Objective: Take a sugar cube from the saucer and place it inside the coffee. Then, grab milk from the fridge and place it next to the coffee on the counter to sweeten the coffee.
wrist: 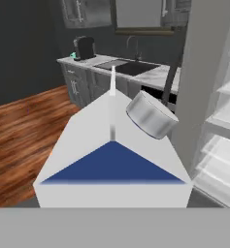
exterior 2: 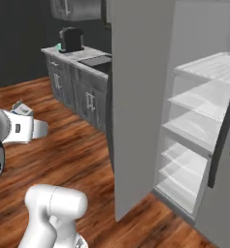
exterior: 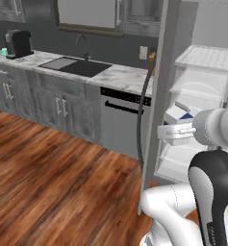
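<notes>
The two-finger gripper [exterior: 179,116] is clamped around the small white gable-topped milk carton [wrist: 112,160], which has a blue triangular panel on its face and a round grey cap on its sloped roof. The carton hangs in the air just outside the open light grey fridge [exterior: 159,91] with white shelves, well apart from the white marble counter [exterior: 116,75].

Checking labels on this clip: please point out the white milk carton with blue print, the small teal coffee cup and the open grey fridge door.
white milk carton [wrist: 111,160]: hand view, blue gable panel.
teal coffee cup [exterior: 4,51]: left base view, its side beside the black machine.
grey fridge door [exterior 2: 136,97]: right base view, flat inner face.
</notes>
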{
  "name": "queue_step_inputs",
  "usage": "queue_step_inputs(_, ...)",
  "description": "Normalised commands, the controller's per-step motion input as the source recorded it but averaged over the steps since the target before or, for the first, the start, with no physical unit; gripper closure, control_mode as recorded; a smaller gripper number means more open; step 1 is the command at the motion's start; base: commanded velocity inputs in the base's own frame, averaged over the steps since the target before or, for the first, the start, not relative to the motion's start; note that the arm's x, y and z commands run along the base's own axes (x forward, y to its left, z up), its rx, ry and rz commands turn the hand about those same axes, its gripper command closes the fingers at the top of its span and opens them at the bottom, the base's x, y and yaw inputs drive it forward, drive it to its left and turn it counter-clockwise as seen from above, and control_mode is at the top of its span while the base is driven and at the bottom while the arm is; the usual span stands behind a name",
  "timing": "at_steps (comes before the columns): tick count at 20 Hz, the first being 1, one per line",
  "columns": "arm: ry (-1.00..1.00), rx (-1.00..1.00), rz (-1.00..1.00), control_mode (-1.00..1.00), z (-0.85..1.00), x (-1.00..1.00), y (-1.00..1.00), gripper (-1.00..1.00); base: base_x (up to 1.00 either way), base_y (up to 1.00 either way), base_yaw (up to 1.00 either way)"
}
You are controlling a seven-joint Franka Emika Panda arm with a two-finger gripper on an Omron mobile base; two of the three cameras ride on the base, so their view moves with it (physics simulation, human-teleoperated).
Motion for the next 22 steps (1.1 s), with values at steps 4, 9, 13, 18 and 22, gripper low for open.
queue_step_inputs(4,0.00,0.00,0.00,1.00,0.00,0.00,0.00,1.00,-0.21,0.38,0.90)
queue_step_inputs(9,0.00,0.00,0.00,1.00,0.00,0.00,0.00,1.00,0.27,0.65,0.63)
queue_step_inputs(13,0.00,0.00,0.00,1.00,0.00,0.00,0.00,1.00,0.96,0.61,0.40)
queue_step_inputs(18,0.00,0.00,0.00,1.00,0.00,0.00,0.00,1.00,1.00,0.19,0.18)
queue_step_inputs(22,0.00,0.00,0.00,1.00,0.00,0.00,0.00,1.00,1.00,-0.24,0.02)
